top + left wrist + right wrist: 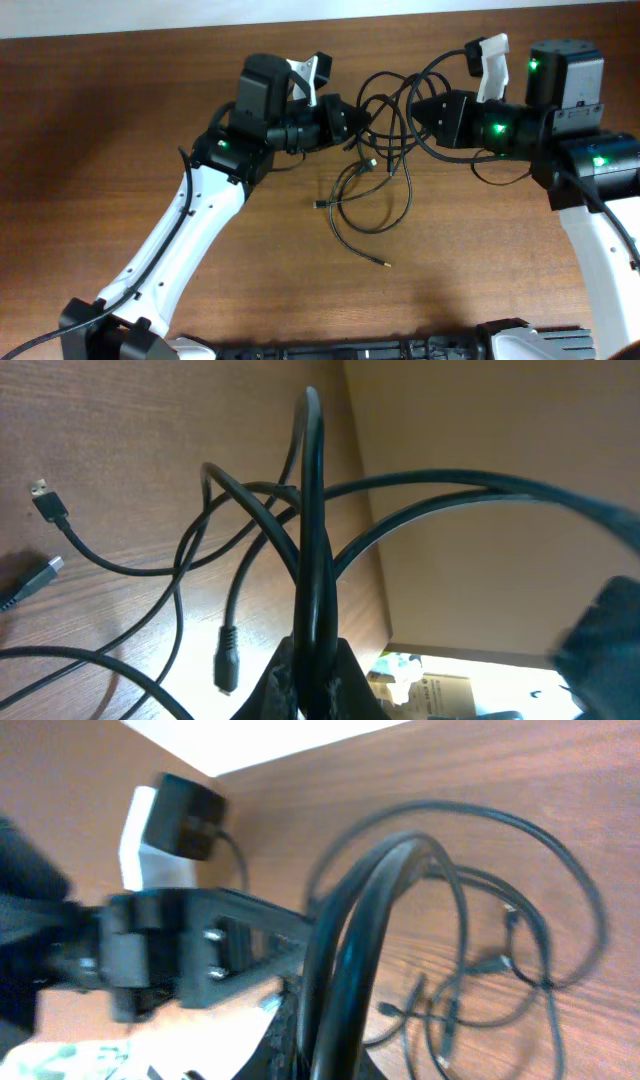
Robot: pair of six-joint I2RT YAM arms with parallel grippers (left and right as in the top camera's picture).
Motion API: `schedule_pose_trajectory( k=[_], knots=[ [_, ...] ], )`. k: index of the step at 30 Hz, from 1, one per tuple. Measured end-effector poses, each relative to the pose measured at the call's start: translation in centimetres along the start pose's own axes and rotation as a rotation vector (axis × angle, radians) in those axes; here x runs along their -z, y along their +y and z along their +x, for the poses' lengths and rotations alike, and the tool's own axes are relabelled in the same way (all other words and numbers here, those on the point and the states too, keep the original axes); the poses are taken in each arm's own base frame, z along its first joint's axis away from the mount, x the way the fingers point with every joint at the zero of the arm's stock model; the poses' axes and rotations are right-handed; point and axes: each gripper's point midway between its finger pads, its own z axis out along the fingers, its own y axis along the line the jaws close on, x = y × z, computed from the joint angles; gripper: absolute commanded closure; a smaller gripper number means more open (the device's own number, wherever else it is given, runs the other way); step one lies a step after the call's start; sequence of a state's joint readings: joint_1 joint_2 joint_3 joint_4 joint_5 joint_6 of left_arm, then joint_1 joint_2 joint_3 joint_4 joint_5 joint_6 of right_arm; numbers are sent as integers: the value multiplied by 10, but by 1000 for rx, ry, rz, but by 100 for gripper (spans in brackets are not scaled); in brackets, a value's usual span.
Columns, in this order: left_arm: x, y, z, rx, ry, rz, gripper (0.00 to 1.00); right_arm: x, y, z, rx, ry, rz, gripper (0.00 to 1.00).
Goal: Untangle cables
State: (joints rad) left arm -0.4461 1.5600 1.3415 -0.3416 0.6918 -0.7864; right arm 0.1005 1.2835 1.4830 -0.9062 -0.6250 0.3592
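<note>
I see the brown wooden table (120, 100) from above, and both arms meet near its far edge. The thin black flexible cables (398, 185) with small plug ends are between the two grippers. The knotted part is up at the grippers, and loose loops lie on the table on the side nearer to the arm bases.

The left gripper (352, 122) points to the right. In the left wrist view its fingers (285, 682) are narrow and pinch one loop of the cables (312, 540), which stands up steeply from them. Other strands cross behind this loop, and below it on the wood I see a small metallic plug (40, 490) and a black plug end (225, 670).

The right gripper (418, 110) points to the left, toward the left one, and the two are near but apart. In the right wrist view two thick-looking strands (350, 940) rise from between its fingers (283, 1032), so I judge they are closed on the cables, though the fingers are mostly cut off by the frame's lower edge. The black body of the left gripper (180, 960) shows just beside these strands.

On the table, one cable end with a metallic tip (385, 265) lies alone, nearest to the arm bases, and another plug (320, 206) lies left of the loops.
</note>
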Motion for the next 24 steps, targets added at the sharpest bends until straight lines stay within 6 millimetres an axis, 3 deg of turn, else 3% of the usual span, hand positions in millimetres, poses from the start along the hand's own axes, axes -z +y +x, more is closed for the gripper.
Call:
schedule_pose_trajectory(
  k=[10, 14, 15, 17, 19, 24],
  knots=[
    [17, -14, -29, -66, -70, 98, 100, 7, -45, 30, -130, 78, 271, 95],
    [38, -16, -56, -105, -175, 104, 100, 15, -60, 35, -161, 77, 368, 55],
    [49, -14, -67, -113, -222, 94, 100, 19, -66, 35, -168, 69, 404, 40],
    [74, -12, -86, -124, -309, 72, 100, 22, -72, 34, -173, 55, 440, 26],
    [94, -18, -94, -140, -372, 64, 100, 24, -76, 32, -171, 46, 463, 17],
    [110, -29, -95, -164, -407, 72, 99, 25, -78, 32, -171, 40, 477, 15]
  ],
)
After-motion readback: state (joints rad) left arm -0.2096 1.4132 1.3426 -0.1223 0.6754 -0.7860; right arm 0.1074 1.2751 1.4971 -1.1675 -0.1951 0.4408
